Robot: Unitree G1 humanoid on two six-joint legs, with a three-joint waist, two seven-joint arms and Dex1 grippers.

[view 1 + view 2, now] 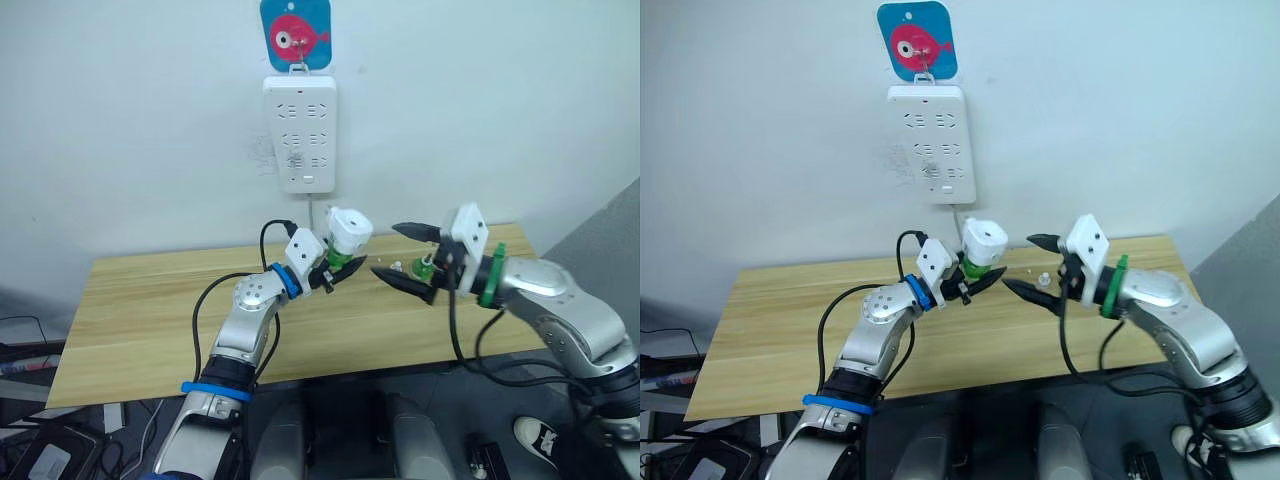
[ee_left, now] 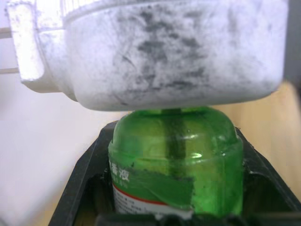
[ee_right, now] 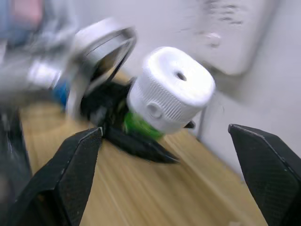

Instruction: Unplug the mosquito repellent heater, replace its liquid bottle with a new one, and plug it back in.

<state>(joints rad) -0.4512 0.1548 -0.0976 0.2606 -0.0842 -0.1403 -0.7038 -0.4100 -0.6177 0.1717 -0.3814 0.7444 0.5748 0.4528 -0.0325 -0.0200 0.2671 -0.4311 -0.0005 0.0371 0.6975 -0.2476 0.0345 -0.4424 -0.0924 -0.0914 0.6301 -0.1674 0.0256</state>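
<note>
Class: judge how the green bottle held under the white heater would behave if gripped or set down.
The green bottle looks like smooth, rigid plastic, so probably slippery. With the heater on top, it would likely tip if stood up. The left pincer holds it.

A white power strip (image 1: 300,133) hung on the wall (image 1: 120,120) above the bench's (image 1: 140,320) far edge, under a blue fish sticker (image 1: 295,33).

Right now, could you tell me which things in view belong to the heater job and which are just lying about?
Part of the job:
- mosquito repellent heater, unplugged
- green liquid bottle under it, held by the left tool
- right tool, open, near the heater
- small bottle on the table
- wall power strip

Just lying about:
- fish hook sticker
- wooden table
</note>
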